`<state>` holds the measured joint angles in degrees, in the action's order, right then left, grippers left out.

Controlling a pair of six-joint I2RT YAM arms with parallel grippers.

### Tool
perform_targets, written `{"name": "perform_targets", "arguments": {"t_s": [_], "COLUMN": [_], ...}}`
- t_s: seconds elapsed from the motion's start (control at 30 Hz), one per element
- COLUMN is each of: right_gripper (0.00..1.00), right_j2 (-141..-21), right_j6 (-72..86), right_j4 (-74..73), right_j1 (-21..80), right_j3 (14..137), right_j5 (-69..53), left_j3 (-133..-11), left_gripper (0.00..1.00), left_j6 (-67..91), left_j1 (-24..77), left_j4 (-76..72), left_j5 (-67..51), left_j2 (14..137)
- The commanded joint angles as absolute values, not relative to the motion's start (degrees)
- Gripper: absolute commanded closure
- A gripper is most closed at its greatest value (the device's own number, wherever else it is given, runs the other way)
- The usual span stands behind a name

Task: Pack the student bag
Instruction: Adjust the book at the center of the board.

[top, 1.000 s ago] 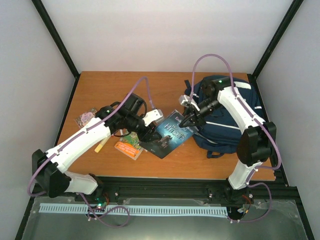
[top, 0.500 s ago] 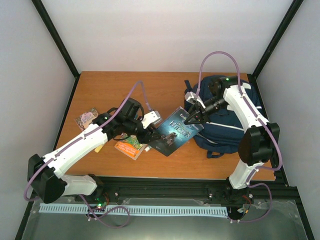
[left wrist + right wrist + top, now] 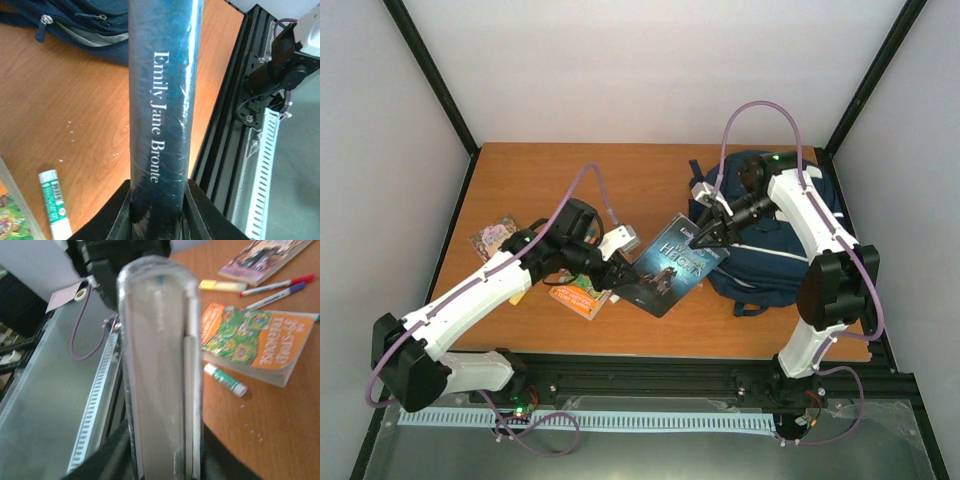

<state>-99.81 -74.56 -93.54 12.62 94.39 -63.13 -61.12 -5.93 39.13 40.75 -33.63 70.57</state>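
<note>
The navy-blue student bag (image 3: pixel 770 240) lies at the right of the table, its zips showing in the left wrist view (image 3: pixel 75 22). A dark blue book (image 3: pixel 670 265) is held tilted in the air between both grippers, left of the bag. My left gripper (image 3: pixel 618 277) is shut on its spine end (image 3: pixel 160 100), which reads "Emily Jane Bronte". My right gripper (image 3: pixel 705 237) is shut on the opposite end, where the page edges (image 3: pixel 157 380) face the right wrist camera.
An orange and green book (image 3: pixel 578 293) lies under the left arm, also in the right wrist view (image 3: pixel 250 340). A glue stick (image 3: pixel 225 380) lies beside it. Pens (image 3: pixel 277 287), a highlighter (image 3: pixel 222 286) and another small book (image 3: pixel 492 235) lie farther left.
Both grippers have lifted the dark blue book off the table and hold it with its front cover facing up. The right gripper rose and shifted slightly right; the left gripper moved nearer.
</note>
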Motion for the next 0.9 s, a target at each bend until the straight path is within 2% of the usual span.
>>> {"name": "perform_targets", "arguments": {"t_s": [0.0, 0.07, 0.1, 0.23, 0.33, 0.6, 0.77, 0.87], "right_gripper": [0.69, 0.52, 0.47, 0.38, 0.37, 0.40, 0.41, 0.41], "right_j2": [-102.11, -102.60, -102.34, -99.12, -96.52, -90.72, -82.94, -78.54], "right_j6": [-71.80, -65.83, -62.57, -51.86, -49.45, -55.80, -61.51, -63.95], "right_j4": [-86.06, -82.39, -78.79, -65.33, -63.23, -71.35, -68.75, -65.95], "right_j1": [10.09, 9.45, 8.90, 6.59, 4.73, -1.79, -4.19, -4.22], "right_j3": [98.57, 98.11, 97.00, 90.57, 88.40, 83.43, 73.36, 66.86], "right_j5": [-74.66, -72.89, -71.81, -65.35, -59.50, -40.73, -28.70, -23.27], "left_j3": [-62.29, -62.31, -62.25, -62.70, -63.11, -66.33, -68.76, -73.52], "left_gripper": [0.99, 0.99, 0.99, 0.99, 0.99, 0.99, 0.99, 0.99], "left_j6": [-3.53, -2.73, -2.34, 0.91, 7.71, 16.41, 16.94, 18.00], "left_j1": [40.18, 40.10, 39.94, 38.43, 36.84, 36.66, 37.33, 39.85], "left_j4": [46.14, 45.98, 45.91, 45.05, 40.96, 36.89, 41.31, 47.56], "left_j5": [-41.15, -41.01, -40.96, -38.87, -36.98, -38.76, -31.61, -22.25], "left_j2": [69.98, 69.30, 68.81, 67.20, 67.69, 72.69, 75.36, 77.18]}}
